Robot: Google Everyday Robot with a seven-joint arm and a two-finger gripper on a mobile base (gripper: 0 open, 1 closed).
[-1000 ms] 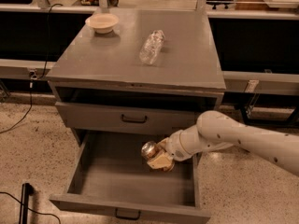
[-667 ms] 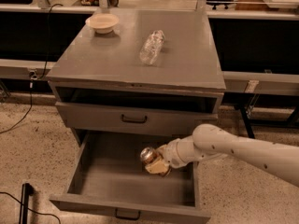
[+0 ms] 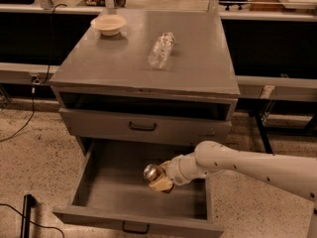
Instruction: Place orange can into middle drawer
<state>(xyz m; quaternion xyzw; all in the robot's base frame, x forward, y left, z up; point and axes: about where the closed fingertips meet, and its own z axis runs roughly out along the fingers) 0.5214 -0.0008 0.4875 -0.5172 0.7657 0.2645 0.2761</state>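
Note:
The middle drawer (image 3: 99, 192) is pulled wide open, a grey metal tray with a bare floor and a small black handle on its front. My gripper (image 3: 158, 179) reaches in from the right on a white arm and is shut on the orange can (image 3: 150, 172). The can's silver end faces left. It hangs over the middle of the drawer floor, and I cannot tell whether it touches it.
The uppermost handled drawer (image 3: 143, 127) is closed above the open one. On the cabinet top (image 3: 114, 63) lie a clear crinkled plastic bottle (image 3: 161, 49) and a pale bowl (image 3: 108, 24). A black object (image 3: 27, 214) and a cable lie on the floor at the left.
My gripper has moved left and a little lower with the can, further over the drawer floor. The drawer and the things on the cabinet top have not moved.

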